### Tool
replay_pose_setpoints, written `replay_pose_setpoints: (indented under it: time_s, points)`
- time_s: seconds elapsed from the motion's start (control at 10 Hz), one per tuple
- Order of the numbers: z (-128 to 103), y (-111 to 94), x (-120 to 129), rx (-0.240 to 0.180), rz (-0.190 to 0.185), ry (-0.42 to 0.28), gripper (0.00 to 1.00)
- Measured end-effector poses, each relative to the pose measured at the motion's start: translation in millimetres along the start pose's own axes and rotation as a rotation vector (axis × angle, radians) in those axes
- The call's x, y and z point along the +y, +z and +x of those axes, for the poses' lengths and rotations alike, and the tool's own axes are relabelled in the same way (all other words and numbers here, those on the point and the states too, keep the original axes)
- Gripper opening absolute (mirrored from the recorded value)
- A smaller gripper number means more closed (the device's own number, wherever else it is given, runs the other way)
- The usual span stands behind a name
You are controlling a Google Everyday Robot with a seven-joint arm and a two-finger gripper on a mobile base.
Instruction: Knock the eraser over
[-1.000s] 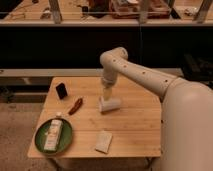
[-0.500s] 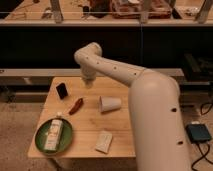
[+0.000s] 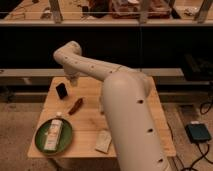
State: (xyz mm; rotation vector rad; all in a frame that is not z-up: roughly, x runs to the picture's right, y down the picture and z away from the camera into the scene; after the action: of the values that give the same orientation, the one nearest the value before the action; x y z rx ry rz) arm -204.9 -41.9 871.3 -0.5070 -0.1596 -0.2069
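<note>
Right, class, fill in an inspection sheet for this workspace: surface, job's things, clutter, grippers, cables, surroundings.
Surface: light wooden table.
Job's things: black eraser standing upright near the back left corner.
Clutter: red pepper; green plate holding a white bottle on its side; pale pad near the front edge.
Grippers: gripper hangs just right of the eraser; contact cannot be told.
Cables: dark cable on the floor by a box, far right.
Surroundings: cluttered shelf behind; speckled floor.
</note>
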Motion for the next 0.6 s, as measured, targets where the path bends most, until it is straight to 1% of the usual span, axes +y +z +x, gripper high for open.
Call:
replay_pose_setpoints:
  time_s: [0.1,0.2,0.4,0.6]
  points:
    - [-14,4,-7,-0.010,0.001,-0.028,0.20]
    - [-20,9,-12,-0.017,0.002,-0.036,0.20]
    - [-25,19,-30,-0.023,0.003,-0.049,0.20]
    - [-33,22,-31,-0.024,0.006,-0.065,0.20]
